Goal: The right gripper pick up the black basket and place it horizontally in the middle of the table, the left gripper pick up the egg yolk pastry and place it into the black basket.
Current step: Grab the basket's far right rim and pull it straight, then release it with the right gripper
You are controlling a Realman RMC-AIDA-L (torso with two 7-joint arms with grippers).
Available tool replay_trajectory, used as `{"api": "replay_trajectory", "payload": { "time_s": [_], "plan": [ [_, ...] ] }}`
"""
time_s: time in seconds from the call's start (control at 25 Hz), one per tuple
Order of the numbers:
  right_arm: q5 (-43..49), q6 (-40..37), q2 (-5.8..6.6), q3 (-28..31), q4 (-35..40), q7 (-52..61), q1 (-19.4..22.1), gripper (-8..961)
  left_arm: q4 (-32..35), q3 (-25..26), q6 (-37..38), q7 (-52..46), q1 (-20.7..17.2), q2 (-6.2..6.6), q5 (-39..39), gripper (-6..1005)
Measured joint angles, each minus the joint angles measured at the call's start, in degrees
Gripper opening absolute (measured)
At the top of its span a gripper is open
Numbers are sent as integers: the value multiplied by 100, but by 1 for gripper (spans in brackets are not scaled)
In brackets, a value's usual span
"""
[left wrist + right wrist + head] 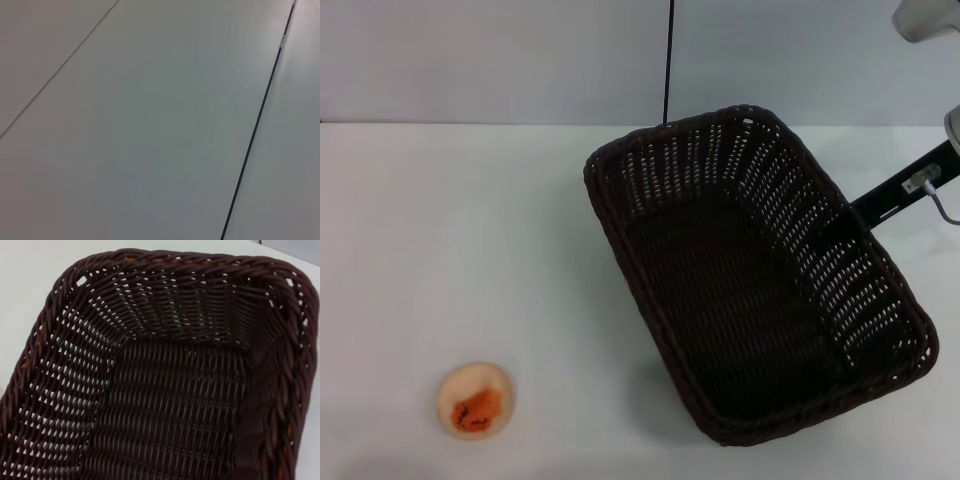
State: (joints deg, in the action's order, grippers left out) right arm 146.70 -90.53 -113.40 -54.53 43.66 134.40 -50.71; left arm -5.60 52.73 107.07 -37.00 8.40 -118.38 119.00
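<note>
Gripping: right gripper [848,220] fingers pinch the basket [740,290] rim, skewed on the tabletop [440,220].
Waiting: pastry [474,401] well apart; left gripper unseen, fingers untellable.

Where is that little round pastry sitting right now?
In the head view the egg yolk pastry lies alone on the table, near its front edge on the robot's left, well apart from the black basket.

Pretty much just a plain pale grey flat panel [150,125] filling the left wrist view. One thin black line [255,125] runs diagonally across one side, and a fainter thin grey seam [60,65] crosses the opposite corner.
</note>
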Motion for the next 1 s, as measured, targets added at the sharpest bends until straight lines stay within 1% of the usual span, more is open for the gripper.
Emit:
{"api": "replay_trajectory", "payload": {
  "time_s": [0.04,0.24,0.4,0.56,0.68,0.72,0.76,0.84,0.88,0.92,0.96,1.0],
  "plan": [
    [0,1,0,1,11,-14,3,341,-2,0,-1,0,2,0,0,680],
    [0,2,3,33,15,-66,14,173,-11,0,-3,0,4,0,0,678],
    [-20,1,3,75,34,-101,64,173,-12,0,-3,0,4,0,0,677],
    [-92,-22,10,277,71,-195,131,174,-12,0,-3,0,4,0,0,675],
    [-279,-78,45,452,84,-320,198,172,-8,0,-3,-27,2,0,0,674],
    [-496,-114,89,506,93,-380,262,171,-1,0,-3,-52,0,0,0,674],
    [-496,-114,89,506,93,-380,262,169,3,0,-2,-72,-3,0,0,674],
    [-877,-158,168,604,121,-482,389,166,-4,0,-1,-85,-11,0,0,673],
    [-877,-158,168,604,121,-482,389,165,-8,0,-1,-85,-13,0,0,672],
    [-1179,-204,233,676,148,-545,486,163,-9,0,0,-86,-18,0,0,672],
    [-1179,-204,233,676,148,-545,486,163,-9,0,2,-86,-22,0,0,672],
    [-1318,-230,265,706,164,-576,517,163,-9,0,2,-86,-22,0,0,671]
  ]
}}
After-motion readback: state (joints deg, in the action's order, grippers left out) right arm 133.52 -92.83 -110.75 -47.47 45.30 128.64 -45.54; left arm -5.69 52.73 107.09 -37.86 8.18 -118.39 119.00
